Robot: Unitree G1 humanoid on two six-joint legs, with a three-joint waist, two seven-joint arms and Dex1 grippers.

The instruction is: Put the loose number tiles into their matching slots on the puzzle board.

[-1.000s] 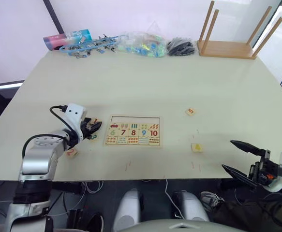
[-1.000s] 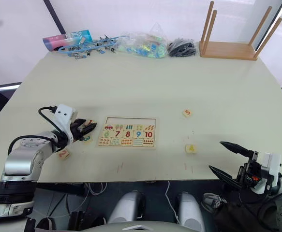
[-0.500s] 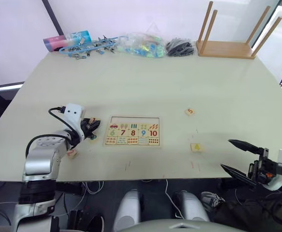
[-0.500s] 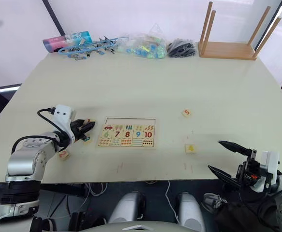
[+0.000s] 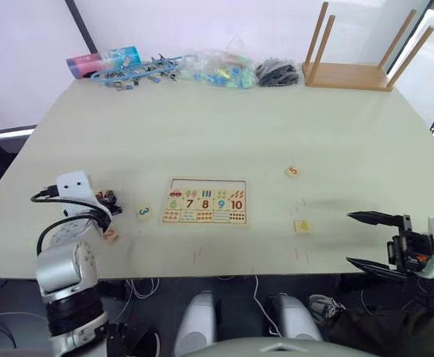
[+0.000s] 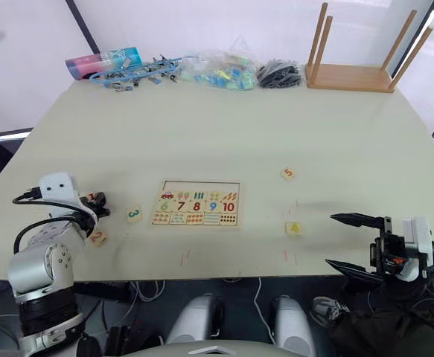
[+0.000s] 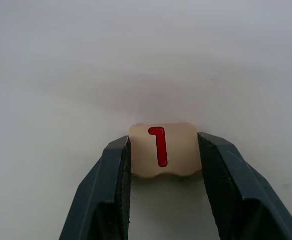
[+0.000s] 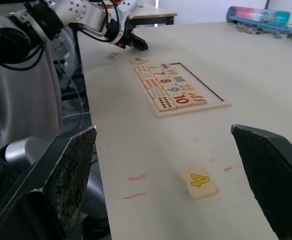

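My left gripper (image 7: pixel 164 142) is shut on the tile with the red 1 (image 7: pixel 161 150), low over the table. In the head views this gripper (image 5: pixel 106 199) is left of the puzzle board (image 5: pixel 205 183). The board shows digits 6 to 10 with picture rows, and an empty strip of slots (image 8: pixel 202 83) along its far edge. Tile 3 (image 5: pixel 144 212) lies between gripper and board, and tile 2 lies beside my left arm. Tile 5 (image 5: pixel 292 172) and tile 4 (image 5: pixel 302 226) lie right of the board. My right gripper (image 5: pixel 367 239) is open at the table's front right edge, beyond tile 4 (image 8: pixel 199 181).
An upturned wooden stool (image 5: pixel 350 73) stands at the back right. Bags of small parts (image 5: pixel 220 71), a black bundle (image 5: pixel 278 72) and blue items (image 5: pixel 131 71) line the far edge. Red marks (image 5: pixel 198 255) dot the table near the front edge.
My left gripper has drawn back to the left, away from the board, taking tile 1 along and uncovering tile 3. The right gripper has lifted slightly at the table edge.
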